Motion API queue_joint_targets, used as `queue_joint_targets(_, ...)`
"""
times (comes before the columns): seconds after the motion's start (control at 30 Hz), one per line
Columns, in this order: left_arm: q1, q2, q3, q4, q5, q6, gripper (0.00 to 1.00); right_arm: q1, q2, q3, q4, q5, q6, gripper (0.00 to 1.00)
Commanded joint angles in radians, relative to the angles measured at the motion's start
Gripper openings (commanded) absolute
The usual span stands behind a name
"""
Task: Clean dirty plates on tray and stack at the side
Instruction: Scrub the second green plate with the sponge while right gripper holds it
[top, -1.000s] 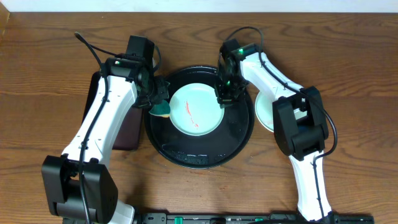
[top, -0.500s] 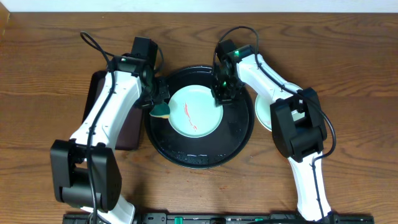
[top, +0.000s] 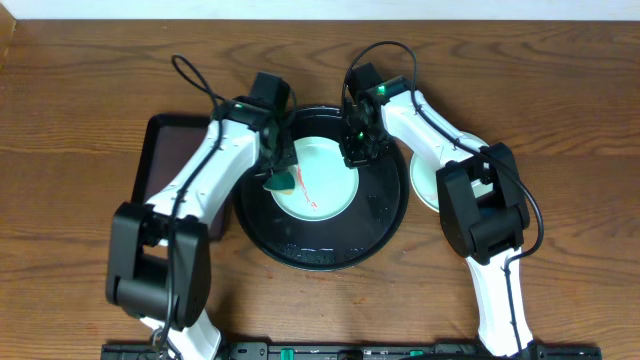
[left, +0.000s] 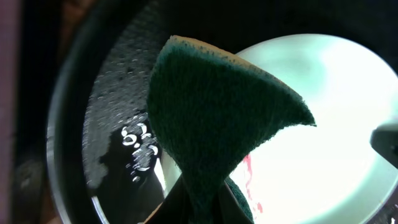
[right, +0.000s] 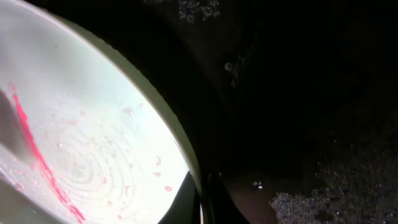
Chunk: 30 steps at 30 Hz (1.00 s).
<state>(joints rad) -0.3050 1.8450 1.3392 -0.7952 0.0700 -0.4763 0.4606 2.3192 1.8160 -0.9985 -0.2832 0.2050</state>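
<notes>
A light mint-blue plate (top: 322, 180) with a thin red streak lies in the large round black tray (top: 320, 250). My left gripper (top: 282, 165) is shut on a dark green sponge (top: 280, 184), which hangs over the plate's left edge. In the left wrist view the sponge (left: 217, 118) covers part of the plate (left: 329, 124), above the red streak. My right gripper (top: 357, 152) is shut on the plate's right rim. In the right wrist view its fingers (right: 205, 202) pinch the rim of the plate (right: 93, 124).
A second pale plate (top: 424, 187) lies on the table right of the tray, partly under my right arm. A dark brown rectangular tray (top: 163, 165) sits at the left. The black tray's wet floor (right: 298, 93) holds foam patches.
My left arm has swung right, carrying the sponge from the tray's left rim onto the plate's left edge and uncovering the brown tray. The right gripper has stayed on the rim.
</notes>
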Motion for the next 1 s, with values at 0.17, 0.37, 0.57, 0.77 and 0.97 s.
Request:
queue_joint_targets(0.17, -0.034, 0.152, -0.008, 0.025, -0.055, -0.041, 0.07, 0.01, 0.03, -0.03, 0.018, 0.095, 0.019, 0.01)
queue_joint_targets(0.37, -0.054, 0.209, -0.008, 0.015, 0.105, 0.078, 0.07, 0.01, 0.03, -0.03, 0.019, 0.095, 0.019, 0.01)
queue_joint_targets(0.57, -0.058, 0.205, -0.008, 0.012, 0.471, 0.284, 0.07, 0.01, 0.03, -0.03, 0.019, 0.095, 0.019, 0.01)
queue_joint_targets(0.77, -0.061, 0.206, -0.008, 0.029, 0.523, 0.307, 0.08, 0.01, 0.03, -0.03, 0.019, 0.095, 0.019, 0.01)
queue_joint_targets(0.97, -0.06, 0.206, -0.008, 0.097, 0.352, 0.253, 0.08, 0.01, 0.03, -0.03, 0.019, 0.095, 0.019, 0.01)
